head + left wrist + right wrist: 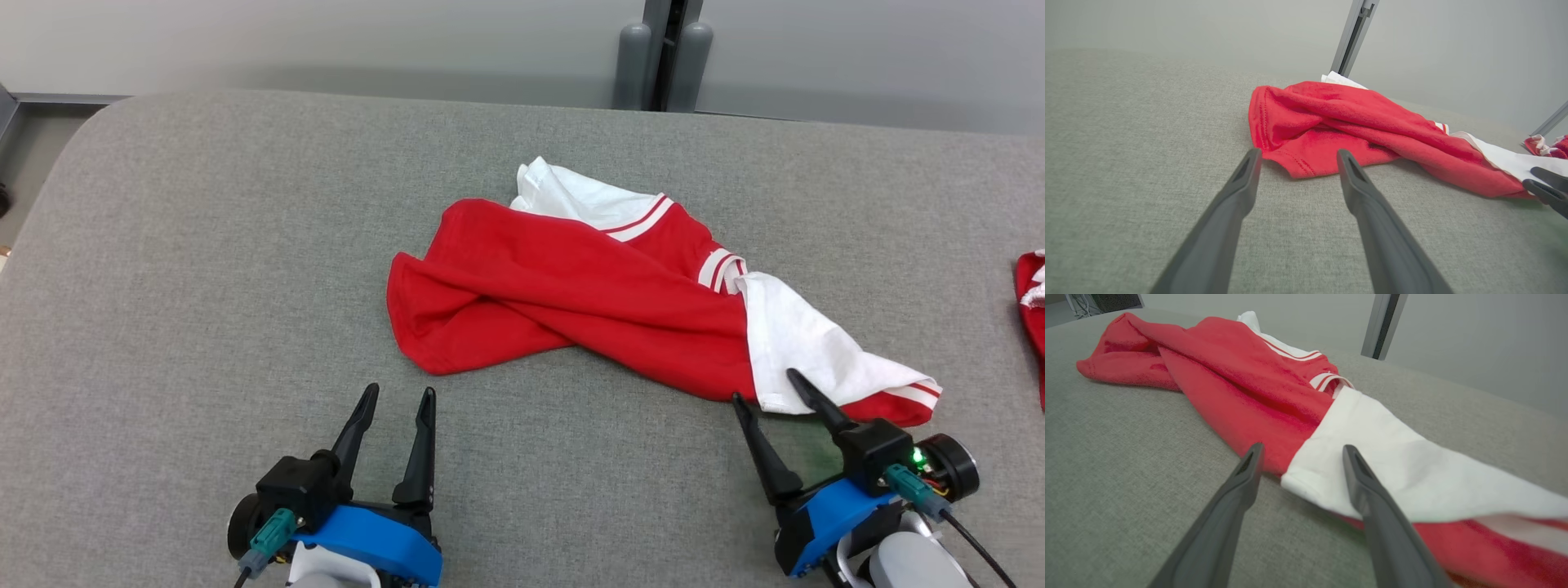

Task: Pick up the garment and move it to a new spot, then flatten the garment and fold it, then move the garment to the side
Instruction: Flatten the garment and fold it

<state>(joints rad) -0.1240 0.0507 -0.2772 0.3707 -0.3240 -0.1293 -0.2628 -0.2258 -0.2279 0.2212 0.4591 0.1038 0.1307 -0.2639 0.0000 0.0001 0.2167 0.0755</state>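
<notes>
- The crumpled red and white cotton garment [571, 286] lies in the middle of the grey fabric worktop [204, 245].
- The left gripper [400, 392] stands wide and empty near the red hem. The right gripper [767, 390] is also wide and empty, at the white sleeve.
- It seems flattening, folding and moving aside are all left.

The garment [571, 286] lay on the table [204, 245]; left gripper [401, 390] before its left end, right gripper [765, 385] at its right

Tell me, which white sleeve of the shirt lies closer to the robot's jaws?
The near sleeve, stretched out to the right: the right jaws stand open at its edge. The other sleeve peeks out behind the red body, on the far side.
</notes>
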